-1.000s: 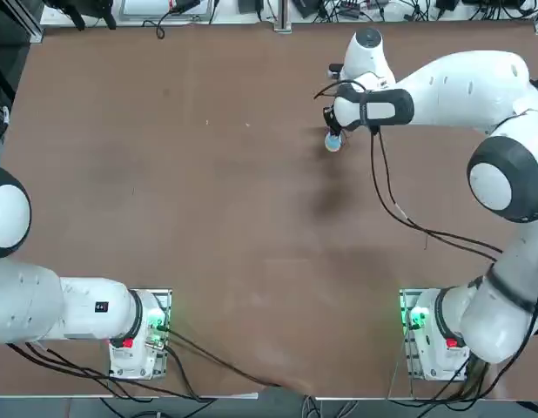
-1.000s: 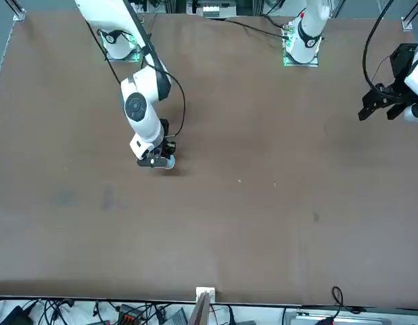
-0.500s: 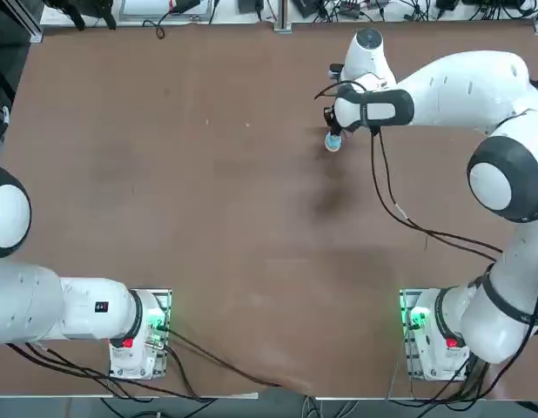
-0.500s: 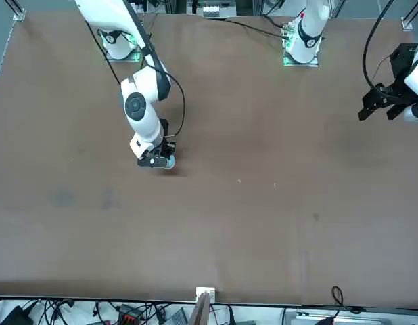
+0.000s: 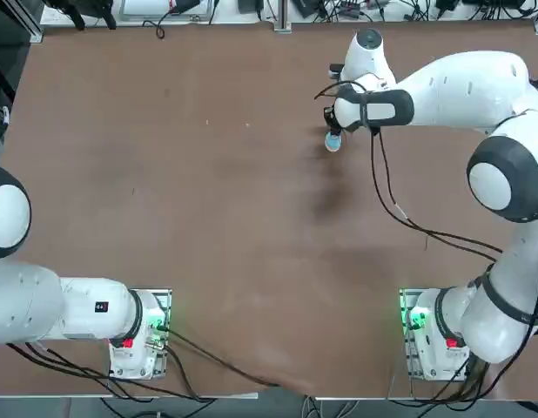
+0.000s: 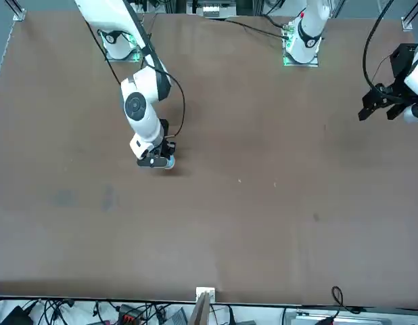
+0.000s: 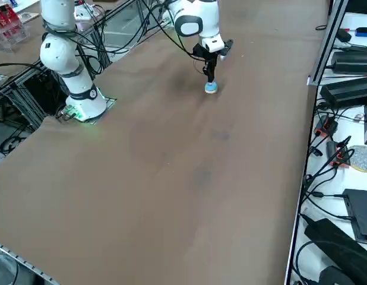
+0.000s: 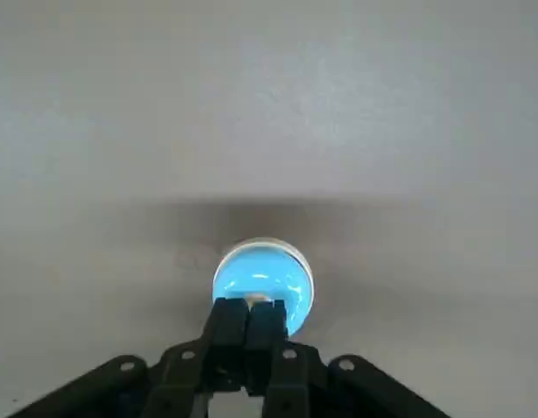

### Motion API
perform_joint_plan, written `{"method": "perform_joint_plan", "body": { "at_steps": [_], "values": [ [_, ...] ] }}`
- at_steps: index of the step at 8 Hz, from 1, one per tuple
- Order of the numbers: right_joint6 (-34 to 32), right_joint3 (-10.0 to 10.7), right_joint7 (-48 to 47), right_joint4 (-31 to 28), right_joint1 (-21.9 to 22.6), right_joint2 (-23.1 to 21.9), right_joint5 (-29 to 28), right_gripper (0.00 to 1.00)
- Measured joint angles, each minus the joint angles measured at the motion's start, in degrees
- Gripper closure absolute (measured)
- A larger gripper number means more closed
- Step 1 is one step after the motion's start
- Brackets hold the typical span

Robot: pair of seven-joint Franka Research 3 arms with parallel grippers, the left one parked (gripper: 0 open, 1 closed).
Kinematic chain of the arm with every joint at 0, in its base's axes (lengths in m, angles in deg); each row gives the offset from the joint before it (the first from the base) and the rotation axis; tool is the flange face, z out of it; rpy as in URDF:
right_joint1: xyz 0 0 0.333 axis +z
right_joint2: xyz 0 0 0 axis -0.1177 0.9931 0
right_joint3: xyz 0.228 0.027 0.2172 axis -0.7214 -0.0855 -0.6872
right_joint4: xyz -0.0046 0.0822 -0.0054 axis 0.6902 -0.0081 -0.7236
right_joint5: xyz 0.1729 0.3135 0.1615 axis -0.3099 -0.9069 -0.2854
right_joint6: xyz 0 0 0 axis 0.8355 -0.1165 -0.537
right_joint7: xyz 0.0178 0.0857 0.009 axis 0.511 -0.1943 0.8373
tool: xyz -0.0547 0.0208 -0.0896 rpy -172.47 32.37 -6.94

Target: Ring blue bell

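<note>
We find the right gripper (image 8: pixel 247 320) directly over the blue bell (image 8: pixel 265 277), fingers pressed together with nothing between them, tips at the bell's top button. The bell sits on the desk (image 5: pixel 208 218) a little beyond mid-depth, right of centre from the robot's side. We judge the press underway or just reached; release is left. Against the earlier frames, we see no visible shift in arm or bell.
</note>
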Motion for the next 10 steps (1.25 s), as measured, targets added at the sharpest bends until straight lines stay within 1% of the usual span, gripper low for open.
{"method": "perform_joint_plan", "body": {
  "at_steps": [3, 10],
  "values": [
    [1.7, 0.0, 0.0, -0.1, 0.0, 1.5, 0.0, 0.99],
    [1.9, 0.0, 0.0, -0.1, 0.0, 1.5, 0.0, 0.99]
  ]
}}
